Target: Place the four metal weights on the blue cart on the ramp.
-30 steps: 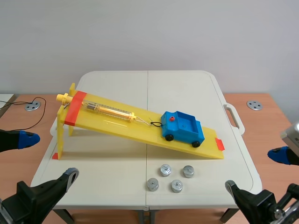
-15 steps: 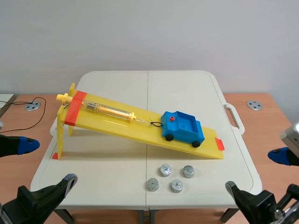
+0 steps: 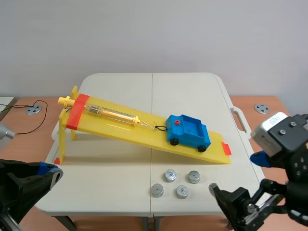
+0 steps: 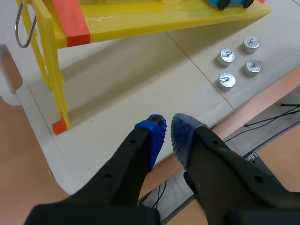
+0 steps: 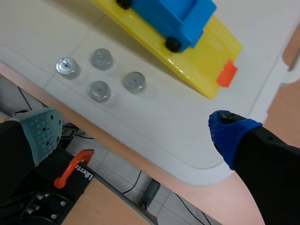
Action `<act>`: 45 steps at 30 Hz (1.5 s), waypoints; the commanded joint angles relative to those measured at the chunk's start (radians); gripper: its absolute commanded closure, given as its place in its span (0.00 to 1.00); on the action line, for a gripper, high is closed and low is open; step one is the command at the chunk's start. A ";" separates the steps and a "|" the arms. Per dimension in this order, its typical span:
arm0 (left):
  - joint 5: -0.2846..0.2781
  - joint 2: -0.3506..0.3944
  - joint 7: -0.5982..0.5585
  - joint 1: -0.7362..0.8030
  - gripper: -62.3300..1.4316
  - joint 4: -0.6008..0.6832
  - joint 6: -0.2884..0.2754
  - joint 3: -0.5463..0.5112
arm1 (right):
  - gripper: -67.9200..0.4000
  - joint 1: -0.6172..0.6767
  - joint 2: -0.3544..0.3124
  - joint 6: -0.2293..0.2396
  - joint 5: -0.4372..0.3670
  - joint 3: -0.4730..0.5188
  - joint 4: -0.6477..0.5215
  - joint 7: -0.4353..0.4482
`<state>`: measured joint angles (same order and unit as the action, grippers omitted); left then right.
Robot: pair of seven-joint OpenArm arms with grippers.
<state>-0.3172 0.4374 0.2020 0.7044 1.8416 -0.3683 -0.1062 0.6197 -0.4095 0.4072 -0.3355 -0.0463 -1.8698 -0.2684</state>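
Weights (image 3: 170, 175) clustered on the surface (image 3: 115, 166) beside the ramp (image 3: 120, 126), near the cart (image 3: 189, 130).
Left jaws narrow; right jaws wide.

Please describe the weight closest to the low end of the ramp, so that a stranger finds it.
On the white table stands a yellow ramp with a blue cart. Among the four before its low end, this metal weight is the right one of the two nearer the ramp, seen from the robot.
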 commanded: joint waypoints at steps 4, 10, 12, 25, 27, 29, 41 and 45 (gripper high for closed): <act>0.009 -0.014 -0.092 -0.019 0.93 0.073 -0.020 -0.015 | 0.24 -0.059 0.015 0.012 -0.004 -0.060 -0.048 0.088; 0.049 -0.038 -0.072 -0.038 0.93 0.068 -0.020 -0.014 | 0.37 -0.120 0.073 0.012 -0.003 -0.122 -0.002 0.046; 0.048 -0.044 -0.070 -0.043 0.93 0.066 -0.020 -0.013 | 0.37 -0.142 0.097 0.012 0.007 -0.138 0.023 0.020; 0.048 -0.058 -0.069 -0.074 0.93 0.032 -0.020 -0.006 | 0.45 -0.278 0.233 -0.058 0.159 -0.275 0.159 0.028; 0.048 -0.058 -0.070 -0.077 0.93 0.030 -0.020 -0.006 | 0.47 -0.301 0.253 -0.079 0.188 -0.295 0.186 0.033; 0.048 -0.058 -0.070 -0.076 0.93 0.029 -0.020 -0.006 | 0.47 -0.320 0.270 -0.087 0.212 -0.315 0.213 0.050; 0.048 -0.058 -0.070 -0.076 0.93 0.029 -0.020 -0.006 | 0.49 -0.407 0.339 -0.183 0.308 -0.423 0.339 0.098; 0.048 -0.060 -0.070 -0.076 0.93 0.029 -0.020 -0.005 | 0.49 -0.434 0.355 -0.209 0.326 -0.445 0.393 0.120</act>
<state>-0.2169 0.3878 0.2348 0.6479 1.8256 -0.3706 -0.1051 0.2531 -0.0772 0.2409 0.0021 -0.4961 -1.4330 -0.2893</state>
